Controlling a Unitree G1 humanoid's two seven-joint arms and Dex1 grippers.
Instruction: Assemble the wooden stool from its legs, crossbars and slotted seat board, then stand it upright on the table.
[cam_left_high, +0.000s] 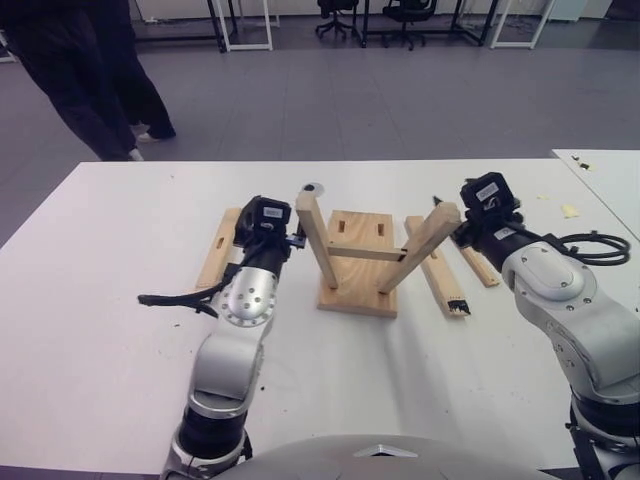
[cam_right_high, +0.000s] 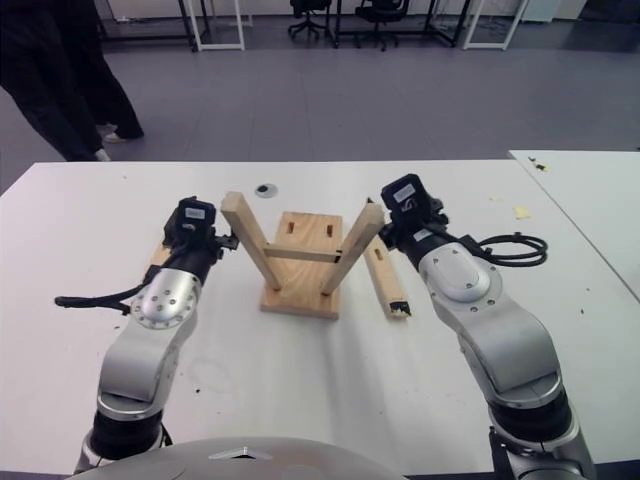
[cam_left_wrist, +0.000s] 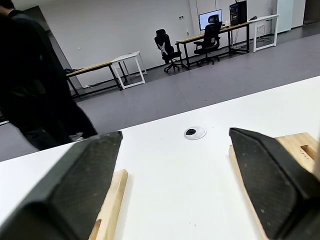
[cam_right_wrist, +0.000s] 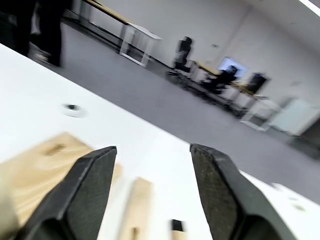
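Lying flat mid-worktop (cam_left_high: 110, 300), the pale slotted seat board (cam_left_high: 356, 296) carries two square-section legs (cam_left_high: 316, 238), splayed upward and joined by a thin crossbar (cam_left_high: 368, 253). Loose wooden slats (cam_left_high: 216, 254) flank it. The left gripper (cam_left_wrist: 175, 135) and right gripper (cam_right_wrist: 152, 150) stand released, textured black pads apart, beside the legs.

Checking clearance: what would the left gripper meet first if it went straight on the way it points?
Likely nothing on the table: it would go over the round grommet, passing between the loose wooden bar and the seat board; depth unclear.
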